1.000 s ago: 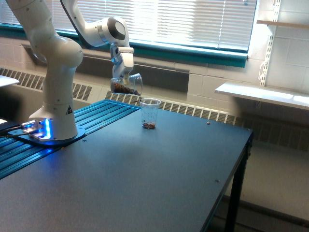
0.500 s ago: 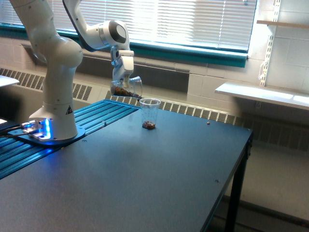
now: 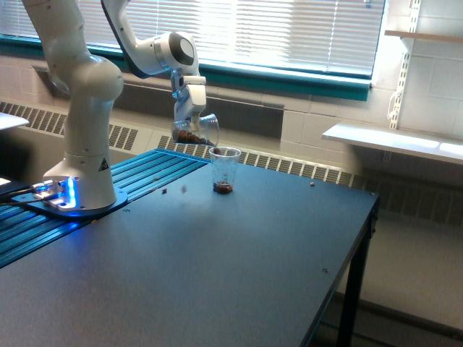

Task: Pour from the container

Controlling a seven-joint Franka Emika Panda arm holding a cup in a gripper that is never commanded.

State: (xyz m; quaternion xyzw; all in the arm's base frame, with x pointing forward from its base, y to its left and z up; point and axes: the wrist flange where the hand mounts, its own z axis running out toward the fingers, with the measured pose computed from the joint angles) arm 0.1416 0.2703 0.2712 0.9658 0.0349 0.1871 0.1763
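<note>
Arm base (image 3: 76,199): stands at the left on a blue-lit plate, on the ribbed blue strip along the table's (image 3: 239,275) left edge.
Arm (image 3: 87,79): white, rising from the base and reaching right toward the far window blinds (image 3: 289,32).
Stray granules (image 3: 165,191): a few dark specks on the table, right of the base and left of the small cup.
Gripper (image 3: 189,116): pointing roughly sideways, its fingers pinching the container from the side.
Container (image 3: 197,129): clear tumbler held in the air at the far left of the table, tipped on its side with the mouth to the right, dark brown granules lying in its lower side; above and just left of the small cup, not touching it.
Small cup (image 3: 225,170): clear, upright on the table's far part, a little heap of brown granules at its bottom.
Shelf (image 3: 394,141): white, on the far wall at the right, well apart from the cups.
</note>
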